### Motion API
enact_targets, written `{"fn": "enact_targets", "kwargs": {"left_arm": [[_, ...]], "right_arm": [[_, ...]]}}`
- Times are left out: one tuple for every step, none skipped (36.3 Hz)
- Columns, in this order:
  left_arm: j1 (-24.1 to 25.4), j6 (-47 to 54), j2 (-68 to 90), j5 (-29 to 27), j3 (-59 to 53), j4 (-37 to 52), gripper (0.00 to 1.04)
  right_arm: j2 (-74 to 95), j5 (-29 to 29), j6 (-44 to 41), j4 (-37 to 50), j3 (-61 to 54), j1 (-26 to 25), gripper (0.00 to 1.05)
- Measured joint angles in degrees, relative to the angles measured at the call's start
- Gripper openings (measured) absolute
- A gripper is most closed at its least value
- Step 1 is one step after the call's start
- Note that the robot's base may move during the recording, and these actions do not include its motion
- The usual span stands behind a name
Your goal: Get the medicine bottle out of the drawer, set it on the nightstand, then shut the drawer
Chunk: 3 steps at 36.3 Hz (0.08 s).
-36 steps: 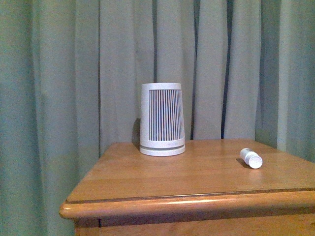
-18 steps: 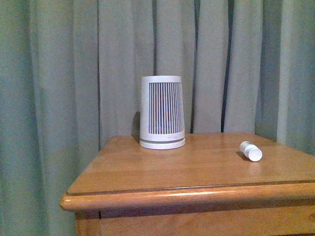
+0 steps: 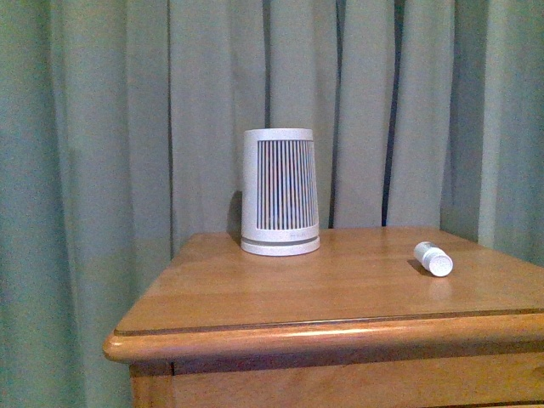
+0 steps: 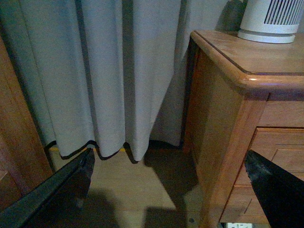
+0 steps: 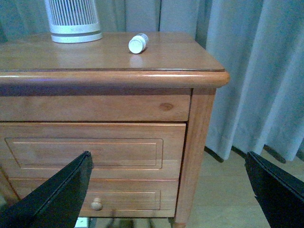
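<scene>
On the nightstand [image 3: 280,293] top, the medicine bottle [image 3: 433,258] lies on its side toward the right, well apart from the slatted white device [image 3: 280,192] standing farther back. Below it, the drawer [image 5: 92,149] sits flush in the cabinet front. Both the left gripper [image 4: 168,190] and right gripper [image 5: 168,192] are spread wide, holding nothing, in front of the cabinet.

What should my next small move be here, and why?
Probably just ease the right gripper back from the cabinet and finish. The medicine bottle already lies on its side on the nightstand top, the drawer front looks flush in the right wrist view, and the gripper is open and empty.
</scene>
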Motion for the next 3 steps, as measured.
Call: {"fn": "enact_targets", "kwargs": {"left_arm": [[0.00, 0.00, 0.00, -0.02, 0.00, 0.00, 0.98], [0.00, 0.00, 0.00, -0.02, 0.00, 0.00, 0.98], [0.00, 0.00, 0.00, 0.00, 0.00, 0.00, 0.98]], "right_arm": [[0.00, 0.00, 0.00, 0.00, 0.00, 0.00, 0.98], [0.00, 0.00, 0.00, 0.00, 0.00, 0.00, 0.98], [0.00, 0.00, 0.00, 0.00, 0.00, 0.00, 0.98]]}}
